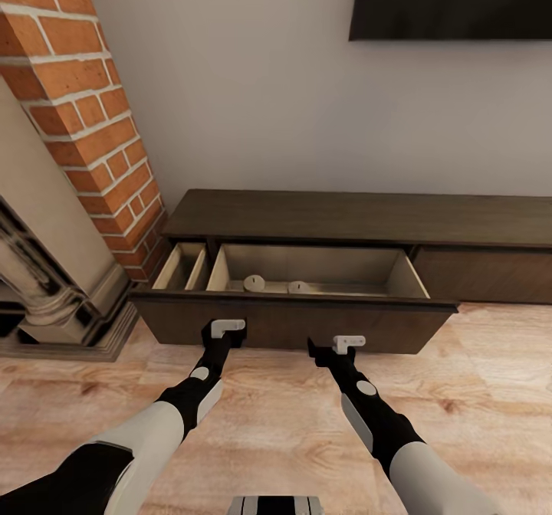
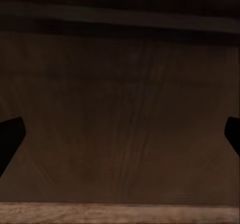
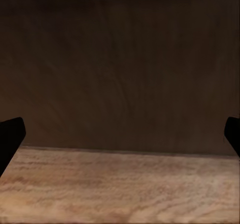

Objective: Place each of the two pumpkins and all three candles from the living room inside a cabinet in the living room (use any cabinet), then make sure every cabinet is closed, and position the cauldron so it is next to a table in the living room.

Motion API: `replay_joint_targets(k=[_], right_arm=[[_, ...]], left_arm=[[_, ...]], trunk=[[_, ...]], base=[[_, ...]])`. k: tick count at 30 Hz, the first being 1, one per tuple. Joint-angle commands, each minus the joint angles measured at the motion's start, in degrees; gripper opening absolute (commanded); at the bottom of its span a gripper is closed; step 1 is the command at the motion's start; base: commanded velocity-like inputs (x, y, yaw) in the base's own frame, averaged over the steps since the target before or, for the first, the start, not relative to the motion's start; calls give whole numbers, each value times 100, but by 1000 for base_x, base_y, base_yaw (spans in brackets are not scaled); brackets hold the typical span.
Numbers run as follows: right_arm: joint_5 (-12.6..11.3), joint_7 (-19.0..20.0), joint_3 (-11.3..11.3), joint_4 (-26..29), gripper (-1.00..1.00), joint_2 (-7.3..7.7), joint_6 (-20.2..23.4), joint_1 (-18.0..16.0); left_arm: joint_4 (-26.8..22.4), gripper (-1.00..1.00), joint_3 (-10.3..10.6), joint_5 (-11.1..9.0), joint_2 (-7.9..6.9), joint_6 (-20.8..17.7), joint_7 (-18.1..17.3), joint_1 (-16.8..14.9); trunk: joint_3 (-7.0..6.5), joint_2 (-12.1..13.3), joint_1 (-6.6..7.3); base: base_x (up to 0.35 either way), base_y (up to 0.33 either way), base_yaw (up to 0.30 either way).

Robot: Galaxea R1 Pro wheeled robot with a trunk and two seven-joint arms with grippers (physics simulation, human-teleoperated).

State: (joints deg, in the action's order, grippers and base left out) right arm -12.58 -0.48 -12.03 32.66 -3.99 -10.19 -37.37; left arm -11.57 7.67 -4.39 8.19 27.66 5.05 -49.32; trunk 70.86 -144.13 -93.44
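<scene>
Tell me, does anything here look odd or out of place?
Only the cabinet: its wide drawer stands pulled out, with two candles sitting inside. Both grippers, left and right, are open, close to its front. Nothing looks spilled or broken.

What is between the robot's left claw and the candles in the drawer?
The drawer's dark wooden front stands between them. In the head view the left claw is just outside that panel, and the two candles sit behind it on the pale drawer floor.
</scene>
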Motion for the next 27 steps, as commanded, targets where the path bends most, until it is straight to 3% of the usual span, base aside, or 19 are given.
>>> replay_joint_targets(k=[1, 10, 22, 27], right_arm=[[-60, -5, -25, -4, 100, 3, -27, -4], [-60, 3, -27, -3, 100, 3, -27, -3], [-60, 3, -28, -5, 100, 3, -27, -3], [-60, 3, -35, -6, 100, 3, -27, -1]], left_arm=[[6, 100, 51, -44, -1, 17, 32, -5], [6, 100, 50, -44, -9, 11, 32, -7], [6, 100, 50, -45, -10, 28, 32, -7], [6, 100, 46, -44, -16, 29, 32, -7]], trunk=[[27, -3, -1], [226, -15, -24], [226, -15, -24], [226, -15, -24]], base=[[1, 0, -3], [0, 0, 0], [6, -1, 0], [222, -93, 0]])
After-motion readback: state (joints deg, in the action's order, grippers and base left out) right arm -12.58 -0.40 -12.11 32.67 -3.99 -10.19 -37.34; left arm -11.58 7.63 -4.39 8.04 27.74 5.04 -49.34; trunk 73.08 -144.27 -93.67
